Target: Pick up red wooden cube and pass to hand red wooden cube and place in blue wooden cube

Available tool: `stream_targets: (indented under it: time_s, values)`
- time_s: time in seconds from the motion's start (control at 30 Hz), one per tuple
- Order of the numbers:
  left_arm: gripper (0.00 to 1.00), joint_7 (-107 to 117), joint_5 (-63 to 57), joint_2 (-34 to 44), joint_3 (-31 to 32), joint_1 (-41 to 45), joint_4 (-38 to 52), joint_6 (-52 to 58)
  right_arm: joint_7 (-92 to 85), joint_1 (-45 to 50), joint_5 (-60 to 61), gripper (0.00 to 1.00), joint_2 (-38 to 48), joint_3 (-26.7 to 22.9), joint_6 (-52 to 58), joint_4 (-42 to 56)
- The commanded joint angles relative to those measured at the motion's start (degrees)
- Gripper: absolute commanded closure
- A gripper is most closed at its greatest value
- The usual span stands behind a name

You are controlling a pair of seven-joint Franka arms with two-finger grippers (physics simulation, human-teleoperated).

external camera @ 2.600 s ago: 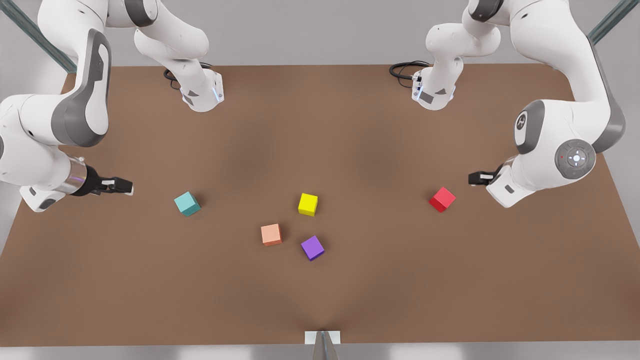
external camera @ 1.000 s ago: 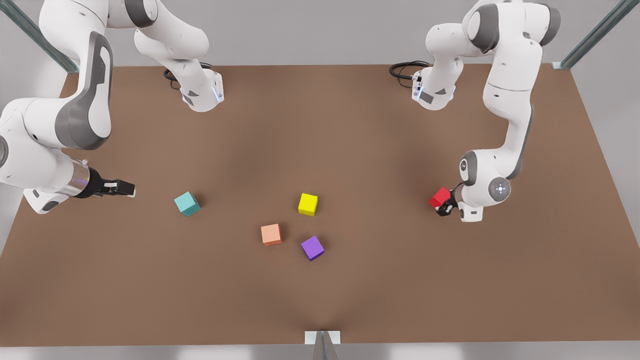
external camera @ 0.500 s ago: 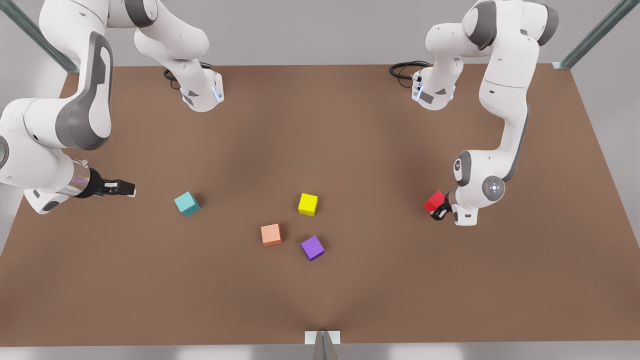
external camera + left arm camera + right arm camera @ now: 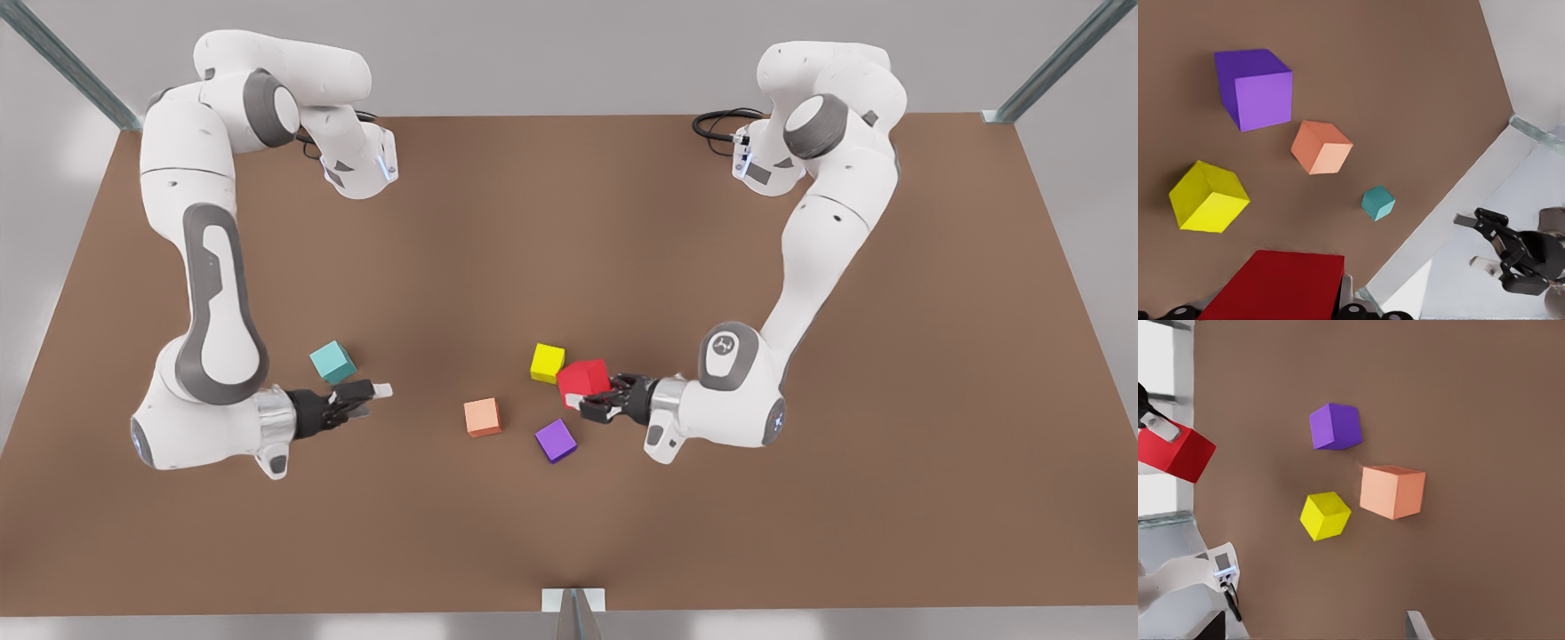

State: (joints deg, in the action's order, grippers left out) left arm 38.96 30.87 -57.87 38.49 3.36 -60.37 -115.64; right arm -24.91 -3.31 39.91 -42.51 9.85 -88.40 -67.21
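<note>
My left gripper [image 4: 594, 402], out over the middle of the table [image 4: 800, 498], is clamped on the red cube [image 4: 584, 378]. In my left wrist view the cube [image 4: 1275, 287] sits right between my fingers, and it looks to be carried clear of the surface, so I judge the pick-up done. Closest around it are the cubes I must leave alone. The yellow [image 4: 548, 363] is just beside the red one toward the front view's left, and the two overlap in that view, though I cannot tell whether they touch. The purple [image 4: 556, 440] is near and toward the table's front edge, and the salmon [image 4: 482, 417] is a little farther to the front view's left. Beyond those three, well apart from my left hand, my right gripper [image 4: 369, 398] points toward the red cube with its fingers spread and nothing between them. My left wrist view shows it the same way, two fingers parted [image 4: 1470, 241]. From my right wrist the red cube [image 4: 1175, 453] shows far off, across the three loose cubes. The hand-over is therefore not yet made, and as I read it the two hands have a good gap to close before it can be. The blue cube [image 4: 332, 362] rests on the table close beside my right gripper, on the side toward the arm bases, with nothing on it. What is left, as I judge it, is to pass the red cube into my right hand and then set it at the blue one, which is the farthest thing from the red cube.
</note>
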Motion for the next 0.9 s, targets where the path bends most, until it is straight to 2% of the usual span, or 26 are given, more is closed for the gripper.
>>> stream_targets:
  time_s: [0.0, 0.13, 0.27, 0.37, 0.73, 0.87]
  values:
    - [0.4, -16.6, 6.7, -0.3, 0.1, 0.0, 0.1, -2.4, -45.9, 0.0, 7.8, 0.0, -0.8, 1.5, -3.8, 0.3]
    - [0.4, -32.9, 20.7, -3.2, 0.6, 0.2, -0.2, -2.3, -59.4, 0.3, 14.7, 0.0, -4.9, 8.4, -10.6, 1.2]
    - [0.41, -60.7, 23.2, -5.8, 1.0, 1.7, -0.3, -10.3, -72.0, 3.0, 21.1, 0.0, -7.2, 9.5, -11.8, 1.3]
    - [0.41, -65.2, 23.4, -6.2, 1.8, 2.9, 0.2, -17.1, -76.2, 4.3, 22.0, 0.0, -8.1, 9.5, -11.9, 1.1]
    - [0.4, -66.6, 23.5, -7.2, 1.8, 4.5, 1.7, -18.8, -85.3, 5.6, 26.5, 0.0, -8.0, 9.4, -12.2, -2.0]
    - [0.4, -66.6, 26.1, -7.2, 1.8, 4.6, 1.7, -19.5, -85.1, 7.0, 28.9, 0.0, -9.2, 9.5, -17.4, -2.0]
